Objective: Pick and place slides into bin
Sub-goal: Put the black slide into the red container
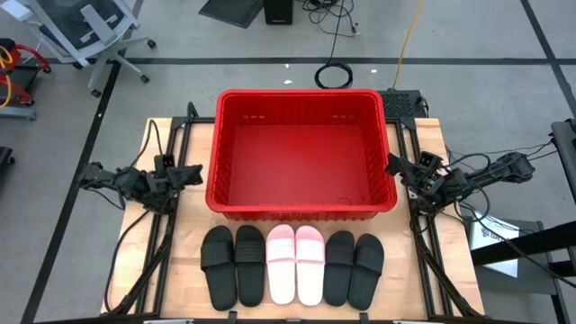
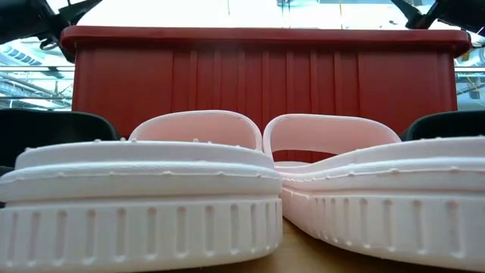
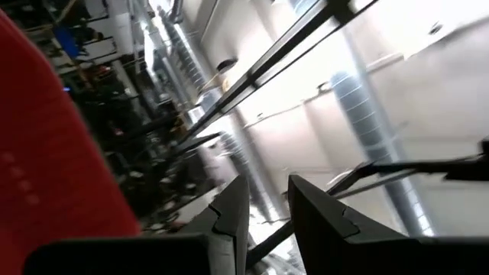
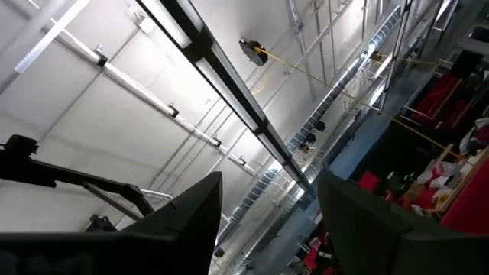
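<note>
- Red plastic crate, the large rectangular bin [image 1: 301,153], fills the centre of the high view with nothing inside it; all six slides lie in a row along the lower middle of the frame, just below its near wall.
- Matte black slides sit in pairs at the row's ends, the left black pair [image 1: 232,265] and the right black pair [image 1: 354,268], with the pale pink pair [image 1: 295,263] between them; neighbours are touching or nearly so.
- Risk, as I judge it: the tight packing could let a finger coming down on one strap catch the next sandal and drag it along, and a slide gripped near its end might tip and hit the bin's rim.
- The left gripper [image 1: 184,174] hangs at the middle left of the high view, just beside the bin's left wall; its wrist view shows the fingers [image 3: 229,221] slightly apart, holding nothing.
- The right gripper [image 1: 398,168] sits at the middle right, close against the bin's right rim, possibly touching it; its fingers [image 4: 191,214] are spread wider and empty.
</note>
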